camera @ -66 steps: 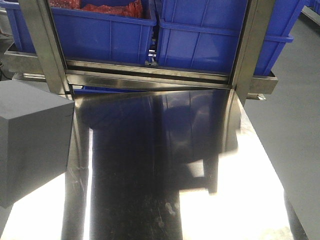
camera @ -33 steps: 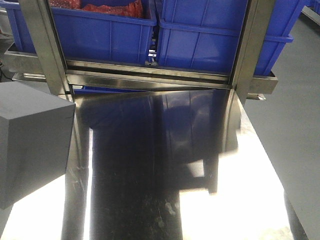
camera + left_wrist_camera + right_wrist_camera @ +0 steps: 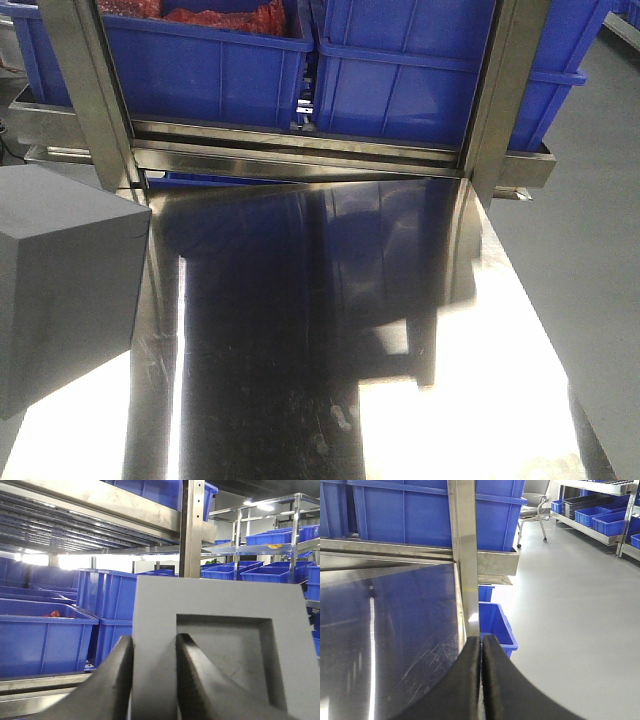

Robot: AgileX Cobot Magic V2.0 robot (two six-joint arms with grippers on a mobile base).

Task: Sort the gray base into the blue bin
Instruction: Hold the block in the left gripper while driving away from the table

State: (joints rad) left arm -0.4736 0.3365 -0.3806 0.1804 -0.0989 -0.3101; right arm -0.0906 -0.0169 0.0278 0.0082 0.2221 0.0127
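Jaws of the left gripper clamp the matte gray base at its square recess; right gripper jaws meet.

Left of frame, matte grey boxy block: dull, smooth, no sheen. Polished stainless-steel tabletop: mirror-glossy, finely scratched. Upper frame, bright-blue plastic crates: smooth, semi-gloss. Steel rack uprights: brushed

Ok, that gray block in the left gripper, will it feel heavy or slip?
The gray base looks matte and foam-like, so probably light and grippy. The left gripper pinches just one wall of it, so it might tilt. Flat sides: unlikely to roll.
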